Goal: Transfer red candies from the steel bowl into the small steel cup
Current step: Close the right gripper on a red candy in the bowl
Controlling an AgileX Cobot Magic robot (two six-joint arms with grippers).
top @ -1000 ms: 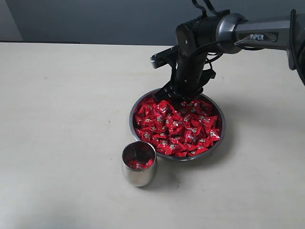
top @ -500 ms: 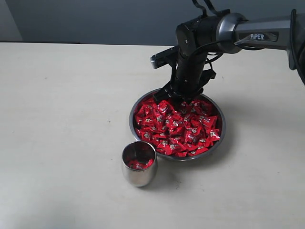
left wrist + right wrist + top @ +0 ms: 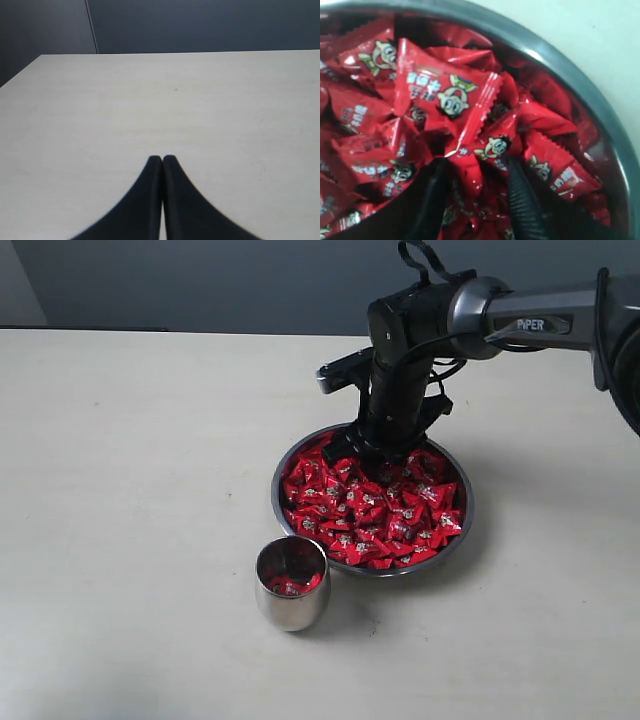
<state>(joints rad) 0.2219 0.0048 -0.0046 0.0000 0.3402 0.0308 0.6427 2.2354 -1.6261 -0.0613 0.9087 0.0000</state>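
**Right gripper set among the candies in the steel bowl, jaws apart**

The steel bowl (image 3: 468, 508) is seen on a pale table (image 3: 130, 490), heaped almost to its rim with the red candies (image 3: 385, 510). The small steel cup (image 3: 290, 605) stands upright just beside the bowl. In the exterior view it is at the bowl's lower left, and whether the two touch cannot be told. A few red wrappers are visible at the bottom of the cup.

The right gripper (image 3: 372, 452) is pointed steeply down into the bowl on the side away from the cup, close to the rim. It is carried by a dark arm (image 3: 540, 315) marked "PIPER" that reaches in from the right of the exterior view. In the right wrist view its two black fingers (image 3: 522, 200) are seen spread apart, with their tips sunk into the pile. Red wrappers lie in the gap between them. Each wrapper there is printed with a small cartoon face and pale characters, and the bowl's curved steel wall is seen just beyond the heap.

The left gripper (image 3: 162, 160) is shown only in its own wrist view. Its dark fingers are pressed together with nothing between them, above bare tabletop. Neither the bowl nor the cup appears in that view.
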